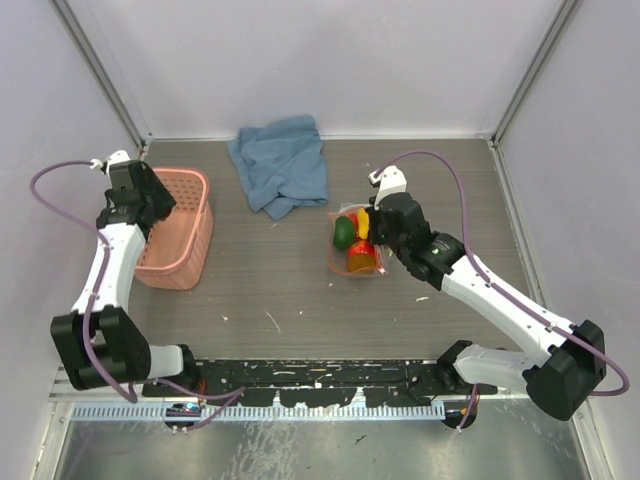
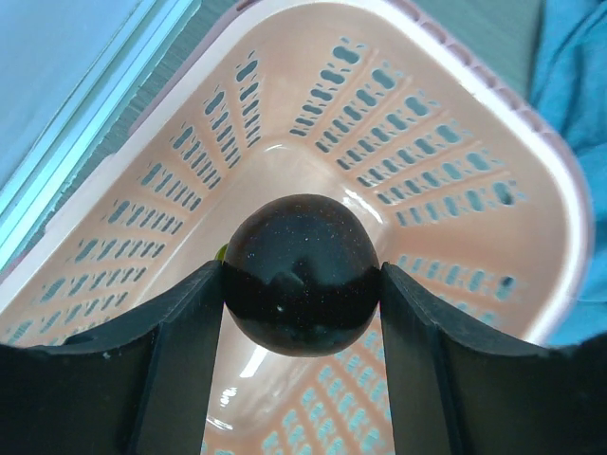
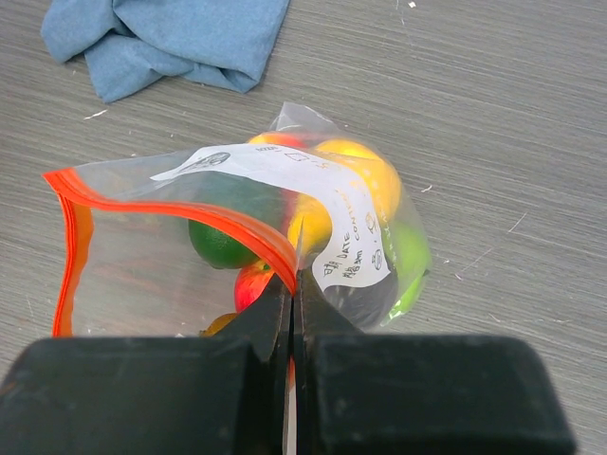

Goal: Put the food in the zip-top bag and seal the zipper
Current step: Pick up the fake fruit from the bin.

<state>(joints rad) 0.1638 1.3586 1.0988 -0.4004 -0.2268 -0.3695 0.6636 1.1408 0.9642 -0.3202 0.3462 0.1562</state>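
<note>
My left gripper (image 2: 302,284) is shut on a dark brown glossy round fruit (image 2: 302,242), holding it over the inside of the pink basket (image 2: 455,114). In the top view that gripper (image 1: 158,200) hangs above the basket's (image 1: 200,240) far end. The clear zip-top bag (image 3: 142,270) lies on the table with green (image 3: 216,245), yellow (image 3: 370,171) and red (image 3: 248,284) food inside. My right gripper (image 3: 297,275) is shut on its red-orange zipper (image 3: 171,209), holding the mouth raised and gaping to the left. From above, the bag (image 1: 352,250) sits just left of the right gripper (image 1: 368,225).
A crumpled blue cloth (image 1: 282,165) lies at the back middle of the table, just beyond the bag (image 3: 171,38). The basket stands against the left wall. Grey walls enclose the table on three sides.
</note>
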